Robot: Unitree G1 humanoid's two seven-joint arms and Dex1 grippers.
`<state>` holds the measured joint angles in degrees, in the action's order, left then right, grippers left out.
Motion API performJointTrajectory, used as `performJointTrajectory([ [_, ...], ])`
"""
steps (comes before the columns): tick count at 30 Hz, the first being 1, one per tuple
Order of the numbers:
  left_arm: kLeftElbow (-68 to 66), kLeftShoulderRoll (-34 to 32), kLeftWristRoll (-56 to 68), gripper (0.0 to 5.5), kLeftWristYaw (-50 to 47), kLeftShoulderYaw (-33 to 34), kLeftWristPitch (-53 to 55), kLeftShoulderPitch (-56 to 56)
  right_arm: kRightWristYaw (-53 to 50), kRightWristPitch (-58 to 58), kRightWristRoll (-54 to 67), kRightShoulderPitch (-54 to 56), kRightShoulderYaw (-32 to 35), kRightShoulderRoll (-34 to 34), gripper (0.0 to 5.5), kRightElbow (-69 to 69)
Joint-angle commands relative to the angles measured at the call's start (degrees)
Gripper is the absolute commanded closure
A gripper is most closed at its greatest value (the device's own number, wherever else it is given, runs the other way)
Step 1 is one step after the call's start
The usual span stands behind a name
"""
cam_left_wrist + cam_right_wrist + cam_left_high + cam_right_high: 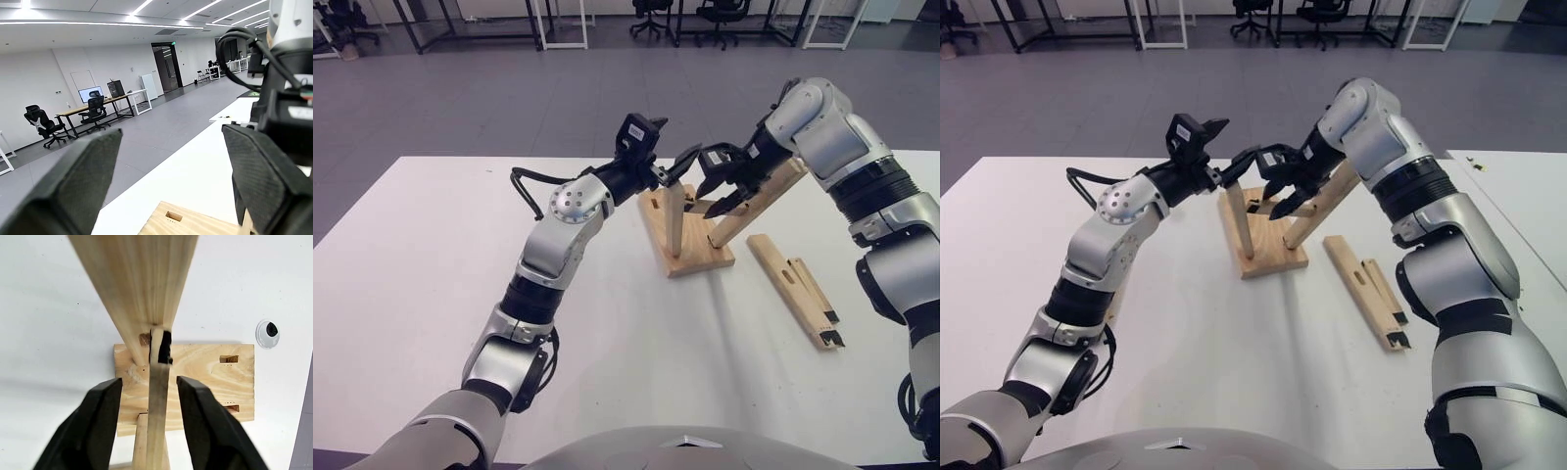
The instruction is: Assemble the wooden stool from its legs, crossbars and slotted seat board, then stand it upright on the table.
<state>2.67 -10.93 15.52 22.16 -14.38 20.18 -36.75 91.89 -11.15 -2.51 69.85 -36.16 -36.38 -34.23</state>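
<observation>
Left tool (683, 163) is held wide and empty just above the top of the pale, upright wooden leg (675, 227). That leg is seated in the flat, rectangular, slotted wooden seat board (703, 260), which lies near the middle of the white desk (431, 245). A thin wooden crossbar (157, 396) is seen between that leg and the tilted wooden leg (759, 201). The crossbar is straddled by the right tool (719, 196), its fingers parted on either side with a gap visible. Two loose wooden pieces (798, 286) lie on the desk further right.

A slip is judged the main hazard. If the crossbar is pressed while the tilted leg is unsupported, the leg could be levered out of its slot or the board shoved across the desk. The upright leg could also be knocked if the left tool is closed off-centre.

The board's long axis is set roughly front to back, slots facing up. The tilted leg is leaned up and to the right. The loose pieces are laid lengthwise from far left to near right.
</observation>
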Motion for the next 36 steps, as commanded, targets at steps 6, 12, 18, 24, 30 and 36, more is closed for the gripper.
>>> performJointTrajectory([
  [6, -3.56, -1.61, -2.83, 1.76, 1.83, -3.13, 6.42, 5.28, 0.55, 5.86, -1.86, -0.56, 1.78, 0.35, 5.03, -1.07],
  [12, -4.34, -2.33, -3.51, 1.76, 1.71, -2.87, 6.23, 5.27, 0.59, 7.34, -0.75, -2.36, 1.25, -0.26, 5.06, 0.75],
  [18, -6.11, -2.9, -4.77, 1.76, 1.17, -2.78, 5.64, 4.88, 0.6, 7.33, 0.59, -3.68, -0.36, -1.54, 5.06, 3.69],
  [24, -9.6, -2.15, -6.05, 1.76, 0.56, -3.56, 4.01, 3.77, 0.59, 7.14, 1.93, -4.56, -2.37, -3.2, 5.06, 6.35],
  [30, -12.58, -1.29, -6.37, 1.76, 0.14, -3.92, 2.64, 1.5, 0.57, 7.64, 1.51, -6.19, -5.0, -4.23, 5.06, 8.76],
  [36, -8.14, 0.38, -5.66, 1.76, 0.49, -4.78, 4.04, 3.05, -3.56, 6.85, -4.37, -7.94, -2.71, -0.48, 5.06, 6.28],
])
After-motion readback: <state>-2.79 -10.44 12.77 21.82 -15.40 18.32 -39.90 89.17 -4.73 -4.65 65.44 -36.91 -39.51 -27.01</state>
